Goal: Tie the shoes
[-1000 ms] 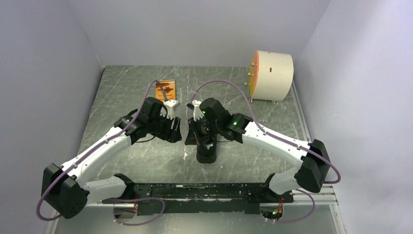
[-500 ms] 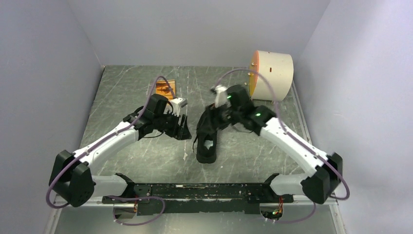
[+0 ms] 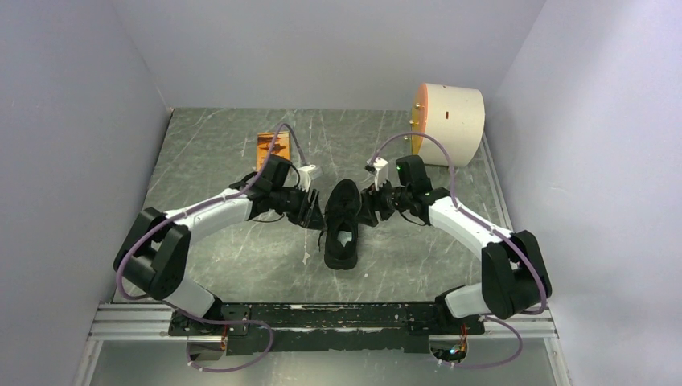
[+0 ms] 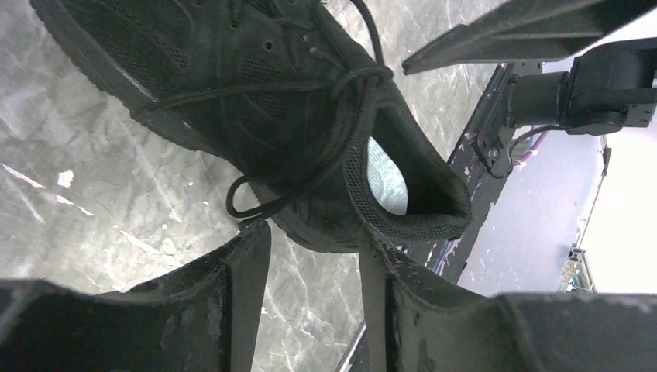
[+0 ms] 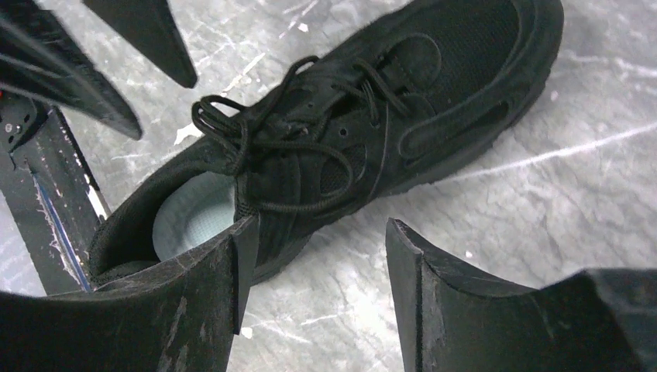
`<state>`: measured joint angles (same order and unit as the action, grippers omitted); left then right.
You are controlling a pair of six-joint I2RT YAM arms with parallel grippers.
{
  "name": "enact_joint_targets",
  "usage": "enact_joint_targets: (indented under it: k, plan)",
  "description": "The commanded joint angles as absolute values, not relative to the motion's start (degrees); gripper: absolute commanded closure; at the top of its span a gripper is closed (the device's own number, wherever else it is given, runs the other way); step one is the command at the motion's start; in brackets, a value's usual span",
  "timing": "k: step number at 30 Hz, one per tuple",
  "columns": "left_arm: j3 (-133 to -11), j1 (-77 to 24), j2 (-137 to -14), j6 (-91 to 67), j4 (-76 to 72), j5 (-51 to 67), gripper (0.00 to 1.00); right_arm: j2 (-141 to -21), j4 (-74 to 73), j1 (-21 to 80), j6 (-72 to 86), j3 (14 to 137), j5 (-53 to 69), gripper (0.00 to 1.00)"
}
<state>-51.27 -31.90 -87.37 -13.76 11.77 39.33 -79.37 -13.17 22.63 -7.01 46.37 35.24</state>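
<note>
Shoe (image 3: 342, 217): black, sole down mid-counter (image 3: 201, 161), between the two end effectors, toe toward the far wall, heel toward the arm bases.
Shoe opening: a pale insole (image 5: 194, 217) shows inside.
Laces (image 5: 232, 128): bunched at the top of the tongue; in the left wrist view one loop hangs over the side down to the counter.
Left end effector (image 4: 311, 232): fingers apart, nothing between them, just beside the shoe's left side.
Right end effector (image 5: 319, 225): fingers spread wide, holding nothing, just beside the shoe's right side.
Drum (image 3: 450, 125): cream, lying on its side in the far right corner, orange face; contents hidden.
Orange piece (image 3: 271, 147): flat on the counter beyond the left arm.
</note>
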Motion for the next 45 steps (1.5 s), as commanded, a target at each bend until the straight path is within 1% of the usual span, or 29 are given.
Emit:
enact_joint_targets:
  k: [1, 5, 6, 7, 9, 16, 21, 23, 25, 26, 29, 32, 36, 39, 45]
  plan:
    - [-53.6, -29.8, -88.2, -12.8, 7.7, 42.3, 0.51, -80.8, -6.0, 22.1, -9.7, 46.2, 41.1, 0.36]
    - [-54.2, -28.9, -88.4, -10.4, 9.4, 41.6, 0.54, -81.4, -5.8, 22.1, -9.7, 46.7, 43.4, 0.36]
    - [-54.4, -28.9, -88.8, -9.2, 9.8, 41.9, 0.56, -81.6, -5.5, 22.2, -9.6, 46.6, 43.7, 0.36]
    - [-54.5, -28.9, -89.2, -8.5, 9.9, 42.6, 0.61, -81.7, -5.0, 22.2, -9.3, 46.3, 44.0, 0.36]
    - [-54.5, -28.9, -90.1, -7.4, 9.6, 43.3, 0.65, -82.3, -5.0, 22.2, -9.1, 46.4, 45.2, 0.36]
    - [-54.7, -28.9, -93.3, -5.5, 8.9, 45.8, 0.61, -82.7, -4.1, 22.3, -9.0, 45.4, 44.8, 0.37]
    - [-54.7, -28.9, -93.7, -5.1, 7.4, 47.5, 0.62, -85.3, -4.2, 22.3, -8.9, 46.7, 44.9, 0.42]
    - [-54.9, -28.8, -94.2, -4.2, 7.8, 47.8, 0.65, -86.9, -4.4, 22.3, -8.4, 47.5, 45.9, 0.46]
    - [-55.4, -28.8, -94.8, -3.2, 8.9, 47.7, 0.65, -88.4, -4.9, 22.3, -8.0, 48.4, 46.4, 0.51]
    - [-55.5, -28.9, -94.8, -2.9, 9.0, 47.8, 0.65, -88.7, -5.0, 22.3, -8.0, 48.7, 46.5, 0.55]
    - [-55.8, -28.8, -94.7, -2.7, 9.0, 47.1, 0.65, -88.8, -5.7, 22.3, -8.3, 49.3, 46.1, 0.73]
    - [-56.5, -28.9, -94.7, -1.9, 9.8, 46.0, 0.64, -87.3, -4.6, 22.2, -8.0, 48.0, 45.6, 0.81]
    - [-57.0, -28.9, -94.6, -2.1, 9.3, 45.9, 0.62, -85.8, -4.0, 22.3, -8.1, 46.3, 44.9, 0.88]
    - [-56.7, -28.8, -94.1, -4.6, 6.0, 47.5, 0.59, -85.4, -4.8, 22.2, -8.8, 46.7, 44.7, 0.91]
    - [-58.7, -28.8, -94.5, -8.6, 3.1, 49.0, 0.53, -85.1, -5.3, 22.2, -9.1, 47.0, 44.7, 0.94]
